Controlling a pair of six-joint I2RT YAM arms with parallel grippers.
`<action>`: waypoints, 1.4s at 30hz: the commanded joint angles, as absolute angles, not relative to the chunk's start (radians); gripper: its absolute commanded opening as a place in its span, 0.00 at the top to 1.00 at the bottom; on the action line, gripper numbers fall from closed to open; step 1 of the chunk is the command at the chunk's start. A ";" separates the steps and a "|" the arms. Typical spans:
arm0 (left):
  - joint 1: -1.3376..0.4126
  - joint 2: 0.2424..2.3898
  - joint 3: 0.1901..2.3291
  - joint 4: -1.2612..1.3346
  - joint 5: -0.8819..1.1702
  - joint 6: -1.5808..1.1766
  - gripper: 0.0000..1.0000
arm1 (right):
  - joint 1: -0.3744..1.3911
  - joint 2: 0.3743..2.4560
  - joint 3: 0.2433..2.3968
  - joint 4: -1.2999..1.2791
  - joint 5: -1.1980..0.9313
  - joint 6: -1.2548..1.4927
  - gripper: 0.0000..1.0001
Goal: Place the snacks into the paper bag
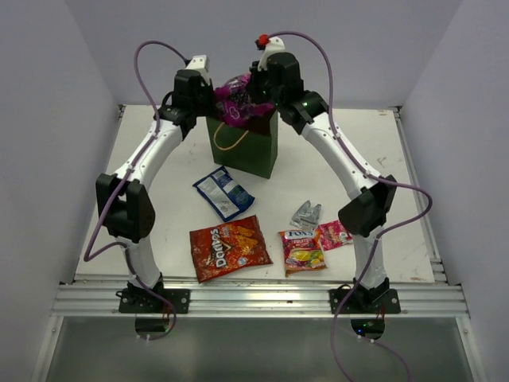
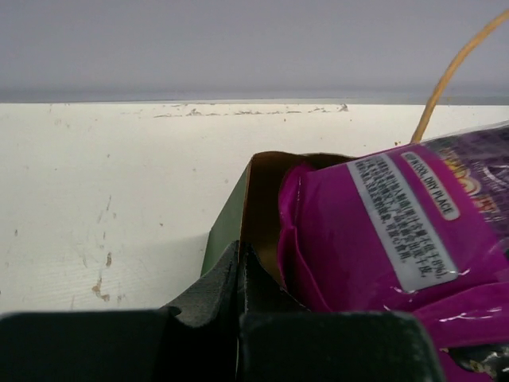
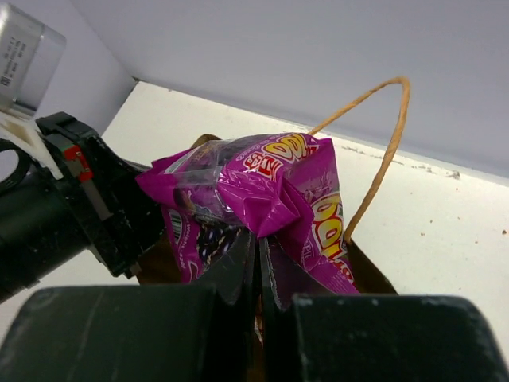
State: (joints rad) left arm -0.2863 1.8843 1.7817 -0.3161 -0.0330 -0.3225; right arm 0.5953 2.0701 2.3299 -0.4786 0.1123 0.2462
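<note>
- Top external view: the paper bag (image 1: 253,153), at twelve o'clock, is pinched at its rim by the left gripper (image 2: 240,272).
- At its mouth the purple bag (image 1: 238,100) is clamped by the right gripper (image 3: 258,270); if snagged on the rim, the paper bag could be toppled.

Dark green paper bag (image 1: 256,153); magenta purple bag (image 1: 238,102); red-orange Doritos bag (image 1: 229,248).

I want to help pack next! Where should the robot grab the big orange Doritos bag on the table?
Probably pinch a corner or thin edge, coming straight down from above. The Doritos bag lies flat on the table, face up, and looks too wide to squeeze across its middle.
</note>
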 commanded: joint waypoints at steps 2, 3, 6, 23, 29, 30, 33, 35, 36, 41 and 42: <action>-0.291 1.825 1.775 -0.290 -0.023 -0.337 1.00 | 0.598 1.990 2.323 -0.363 0.110 0.258 0.99; -0.291 1.825 1.775 -0.290 -0.021 -0.337 1.00 | 0.598 1.987 2.316 -0.371 0.112 0.255 0.88; -0.291 1.825 1.775 -0.290 -0.021 -0.336 1.00 | 0.598 1.970 2.303 -0.390 0.101 0.242 0.14; -0.291 1.836 1.778 -0.288 -0.014 -0.333 1.00 | 0.935 1.795 1.858 -0.680 -0.184 -0.029 0.06; -0.291 1.819 1.738 -0.287 -0.009 -0.337 1.00 | 0.946 1.854 1.738 -0.545 -0.152 -0.015 0.07; -0.291 1.813 1.733 -0.285 -0.009 -0.339 1.00 | 0.948 1.867 1.736 -0.526 -0.149 -0.015 0.07; -0.291 1.799 1.714 -0.285 -0.006 -0.342 1.00 | 0.946 1.925 1.717 -0.483 -0.141 -0.015 0.09; -0.293 1.792 1.701 -0.287 -0.008 -0.341 1.00 | 0.946 1.968 1.706 -0.465 -0.126 -0.018 0.10; -0.293 1.783 1.698 -0.287 -0.009 -0.338 1.00 | 0.946 1.980 1.704 -0.453 -0.123 -0.018 0.10; -0.293 1.769 1.694 -0.311 -0.017 -0.325 1.00 | 0.945 2.060 1.698 -0.417 -0.121 -0.014 0.11; -0.293 1.761 1.687 -0.311 -0.018 -0.324 1.00 | 0.946 2.089 1.694 -0.405 -0.115 -0.011 0.11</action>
